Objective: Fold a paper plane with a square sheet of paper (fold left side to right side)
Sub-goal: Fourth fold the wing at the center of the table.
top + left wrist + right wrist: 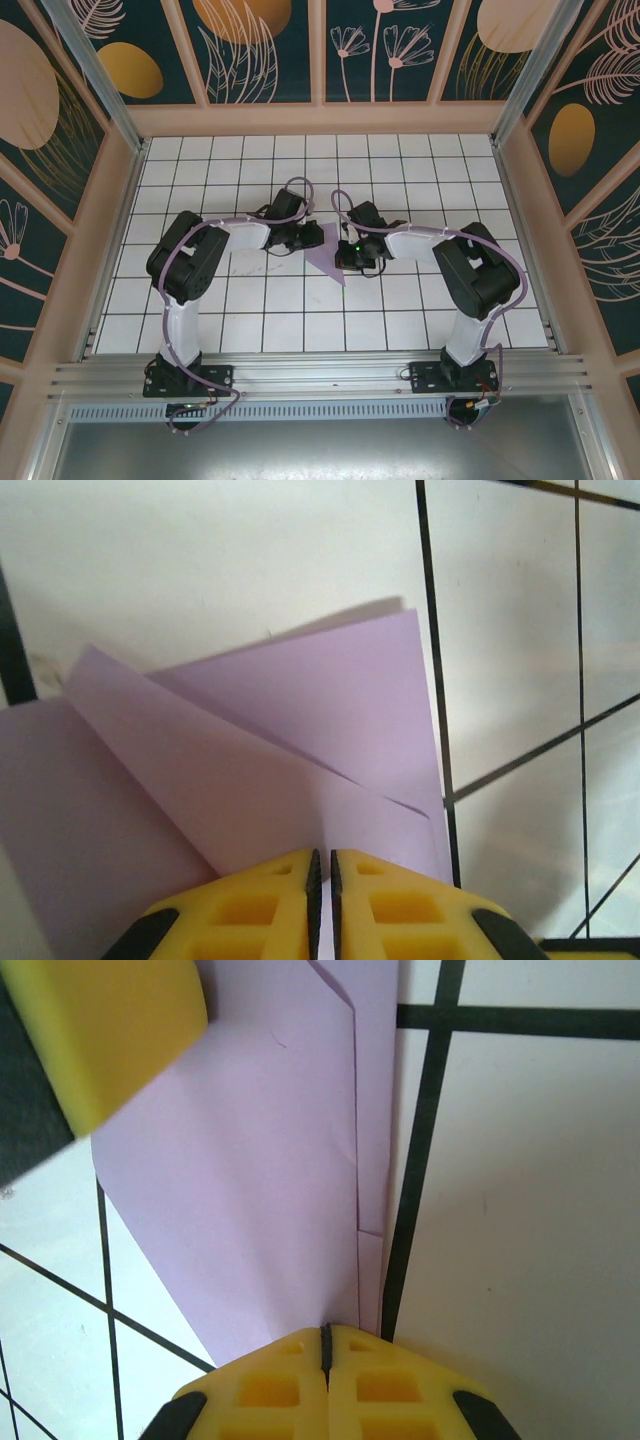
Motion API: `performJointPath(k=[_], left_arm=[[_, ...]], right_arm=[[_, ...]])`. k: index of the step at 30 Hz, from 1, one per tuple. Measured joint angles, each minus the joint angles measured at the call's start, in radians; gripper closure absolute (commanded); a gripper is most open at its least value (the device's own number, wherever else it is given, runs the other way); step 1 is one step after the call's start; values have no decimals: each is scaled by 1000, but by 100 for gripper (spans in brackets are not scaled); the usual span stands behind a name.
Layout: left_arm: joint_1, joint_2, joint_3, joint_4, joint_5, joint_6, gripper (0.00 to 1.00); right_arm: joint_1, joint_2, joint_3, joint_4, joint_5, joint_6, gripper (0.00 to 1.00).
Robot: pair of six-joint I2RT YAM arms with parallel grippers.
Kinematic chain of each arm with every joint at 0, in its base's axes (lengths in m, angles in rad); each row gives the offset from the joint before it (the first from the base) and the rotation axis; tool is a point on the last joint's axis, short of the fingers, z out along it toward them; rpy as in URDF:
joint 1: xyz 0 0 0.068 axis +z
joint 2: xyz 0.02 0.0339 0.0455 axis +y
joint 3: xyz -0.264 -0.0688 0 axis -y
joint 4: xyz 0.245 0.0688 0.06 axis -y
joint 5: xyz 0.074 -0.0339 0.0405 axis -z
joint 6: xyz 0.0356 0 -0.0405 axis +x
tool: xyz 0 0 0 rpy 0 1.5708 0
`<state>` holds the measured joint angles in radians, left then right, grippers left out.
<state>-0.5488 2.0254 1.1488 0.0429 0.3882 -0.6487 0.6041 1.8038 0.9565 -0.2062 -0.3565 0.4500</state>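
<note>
The lavender sheet of paper lies mid-table, folded into a pointed, layered shape like a partly made paper plane. In the left wrist view the paper shows a raised diagonal flap running into my left gripper, whose yellow jaws are closed to a thin slit on that flap. My left gripper sits at the paper's far left edge. The right gripper is at the paper's right side. Its jaws are fully shut, tips resting on the paper beside a long crease. A yellow finger of the left gripper hangs over the sheet.
The table is white tiles with black grid lines, fenced by wooden walls on three sides. An aluminium rail carrying both arm bases runs along the near edge. Both arms bend inward and nearly touch over the centre.
</note>
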Motion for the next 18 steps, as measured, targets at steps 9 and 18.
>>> performJointPath(k=[9,18], left_arm=[[35,41,63,-38,42,35,83],[129,132,222,-108,42,54,82]], right_arm=[[2,5,-3,36,1,-1,100],[7,8,-3,50,9,-3,100]])
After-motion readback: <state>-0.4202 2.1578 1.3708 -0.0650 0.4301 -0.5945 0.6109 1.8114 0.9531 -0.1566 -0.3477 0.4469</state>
